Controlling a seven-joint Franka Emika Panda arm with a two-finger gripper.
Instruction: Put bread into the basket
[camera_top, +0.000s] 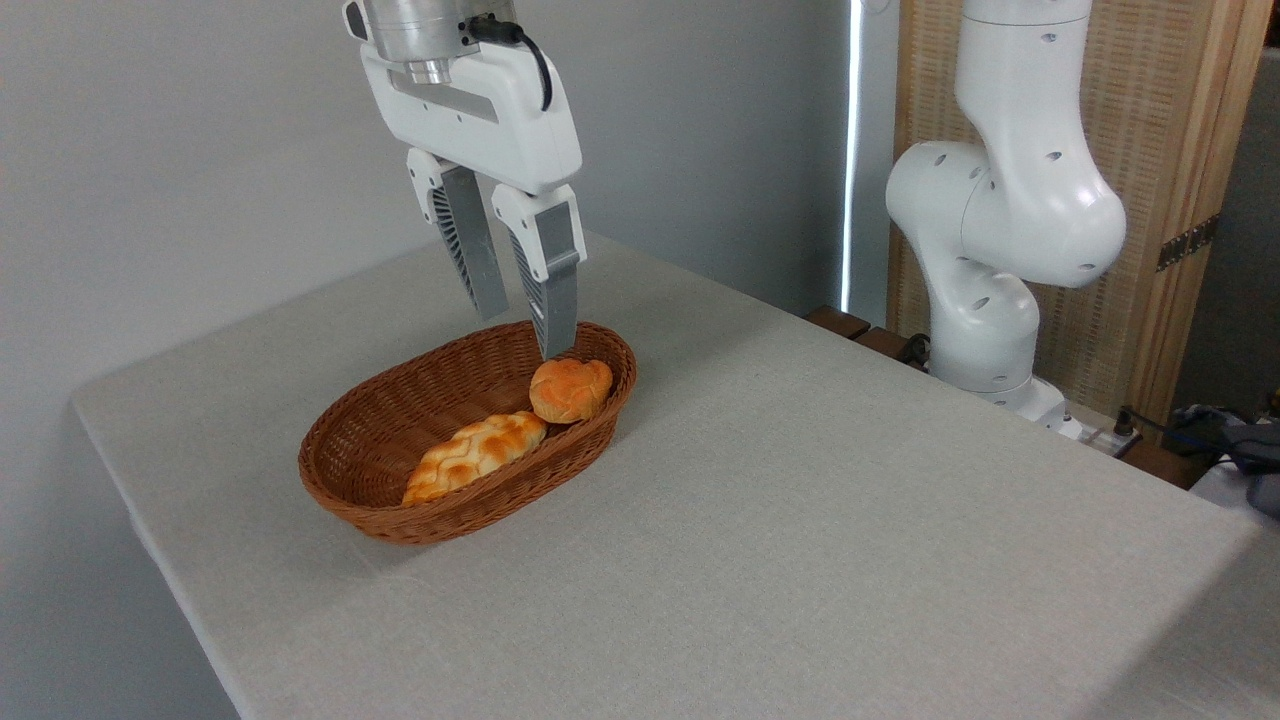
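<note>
The small round deep-orange bun (571, 389) is already lying inside the oval brown wicker basket (345, 470), while the end effector (523, 333) is hovering above it, fully open and empty.

Lumpy deep-orange bread (571, 389) inside the oval brown wicker basket (380, 425), at its right end

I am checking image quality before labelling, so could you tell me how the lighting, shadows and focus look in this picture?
In the camera view, lighting is soft and even; the basket throws only a faint shadow onto the table; the bread shows a mild gloss, no harsh glare; a bright strip of light in the background is overexposed; the gripper and loaf look sharp, without motion blur.
</note>
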